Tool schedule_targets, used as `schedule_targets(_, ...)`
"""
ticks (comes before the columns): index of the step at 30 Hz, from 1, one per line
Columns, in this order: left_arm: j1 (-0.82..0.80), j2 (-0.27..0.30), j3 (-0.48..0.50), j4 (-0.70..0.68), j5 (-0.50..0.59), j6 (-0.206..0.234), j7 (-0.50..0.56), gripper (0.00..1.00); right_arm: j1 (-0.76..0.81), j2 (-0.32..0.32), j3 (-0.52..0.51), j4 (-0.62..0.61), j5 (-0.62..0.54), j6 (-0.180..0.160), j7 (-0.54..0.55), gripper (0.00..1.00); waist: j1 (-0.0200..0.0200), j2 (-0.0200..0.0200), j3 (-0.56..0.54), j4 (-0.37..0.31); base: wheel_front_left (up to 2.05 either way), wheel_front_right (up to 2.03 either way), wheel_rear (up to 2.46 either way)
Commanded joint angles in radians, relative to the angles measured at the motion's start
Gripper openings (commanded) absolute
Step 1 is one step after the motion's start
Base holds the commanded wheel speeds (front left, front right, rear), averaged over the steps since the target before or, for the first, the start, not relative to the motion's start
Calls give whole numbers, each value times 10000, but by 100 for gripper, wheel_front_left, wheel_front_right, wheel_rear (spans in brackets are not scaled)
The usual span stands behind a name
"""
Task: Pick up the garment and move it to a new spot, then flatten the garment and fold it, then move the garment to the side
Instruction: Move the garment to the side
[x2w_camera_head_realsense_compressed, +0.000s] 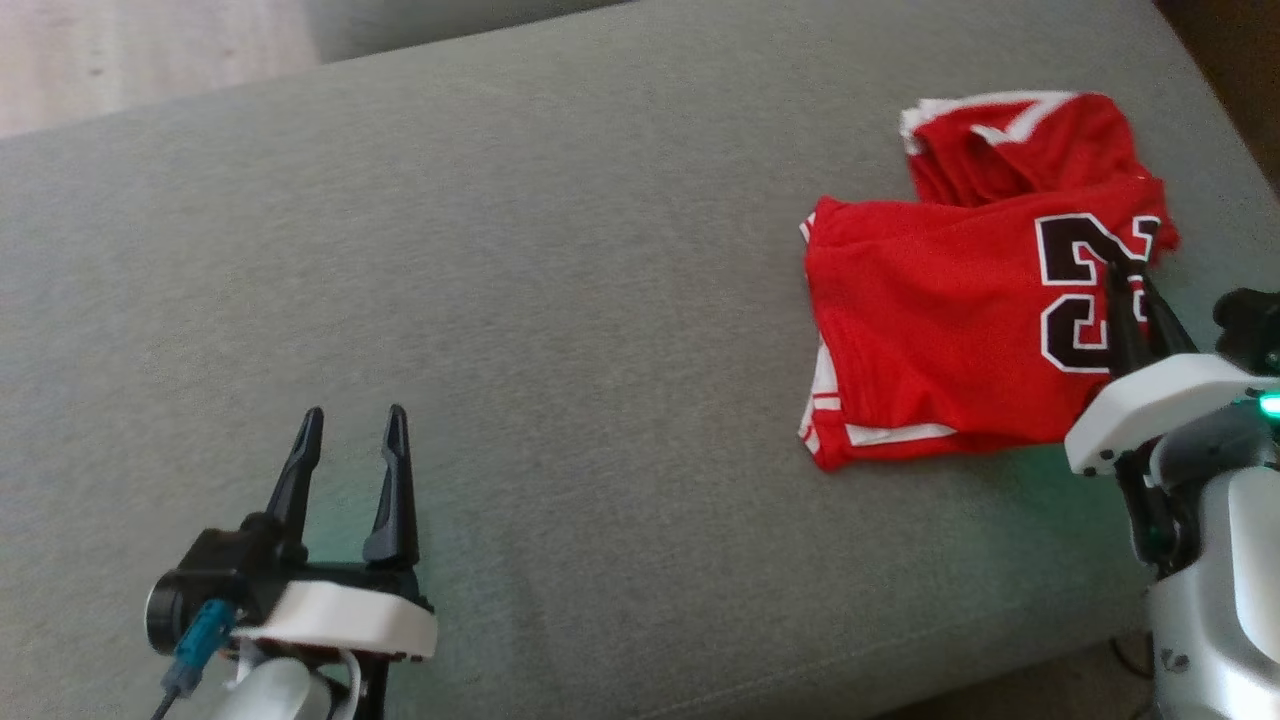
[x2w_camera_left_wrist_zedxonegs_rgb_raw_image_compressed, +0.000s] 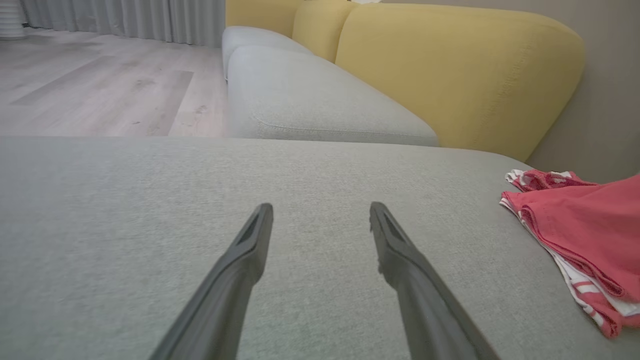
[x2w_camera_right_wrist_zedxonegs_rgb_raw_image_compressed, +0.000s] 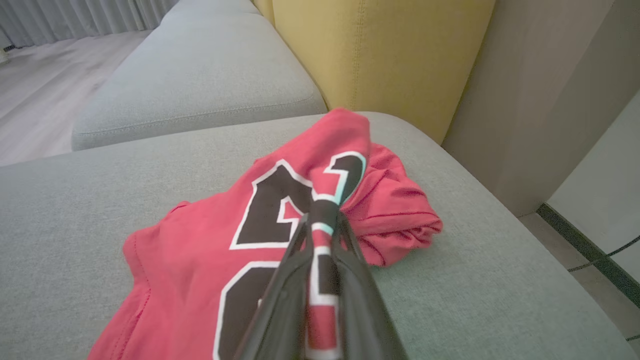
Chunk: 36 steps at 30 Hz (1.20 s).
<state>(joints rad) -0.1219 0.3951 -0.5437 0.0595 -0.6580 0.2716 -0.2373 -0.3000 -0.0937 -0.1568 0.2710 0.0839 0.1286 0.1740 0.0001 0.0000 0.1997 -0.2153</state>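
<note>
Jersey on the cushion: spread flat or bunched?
Bunched: the red jersey lies doubled over on the grey cushion, far end crumpled, a ridge pinched in the right pincer.

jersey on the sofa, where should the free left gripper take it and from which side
Probably the white-striped left edge of the jersey, near its front corner. The layers stack there into a thick lip facing the open left gripper, so come in low from the left across the cushion. The right gripper pinches a fold by the number.

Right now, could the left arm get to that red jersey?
Probably yes: only bare grey cushion lies between the open left gripper and the jersey, though it looks a long stretch.
</note>
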Motion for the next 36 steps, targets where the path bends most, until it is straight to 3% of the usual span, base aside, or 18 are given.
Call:
schedule_targets(1,-392,197,378,-313,107,6,18,100,-571,-129,275,-419,11,21,22,0,-1,0,197,-318,0,0,0)
schedule_targets(6,-477,171,278,-169,86,-94,56,100,-1034,-192,636,-284,20,21,85,0,-1,0,53,-245,0,0,0)
schedule_targets(13,-262,118,225,41,-9,-94,32,100,-2172,-552,588,860,120,21,266,0,-1,0,-454,457,0,0,0)
schedule_targets(21,89,156,227,-8,-92,-1,11,100,-3237,-1339,-674,2350,-143,21,79,0,-1,0,-808,1447,0,0,0)
schedule_targets(28,145,277,231,-194,-79,50,53,100,-3704,-2153,-1796,3111,-806,21,-254,0,-1,0,-581,1916,0,0,0)
schedule_targets(29,132,285,227,-211,-74,50,57,100,-3743,-2229,-1964,3253,-951,21,-312,12,-1,0,-539,1949,0,0,0)
schedule_targets(30,115,289,218,-221,-65,48,60,100,-3770,-2296,-2087,3415,-1107,21,-370,60,-1,0,-497,1978,0,0,0)
schedule_targets(31,97,284,202,-223,-55,49,63,100,-3775,-2316,-2216,3542,-1262,21,-463,100,-1,0,-473,2002,0,0,0)
schedule_targets(36,82,268,153,-216,-55,82,96,100,-3668,-2034,-2762,3822,-1800,21,-922,100,-1,0,-506,1998,0,0,0)
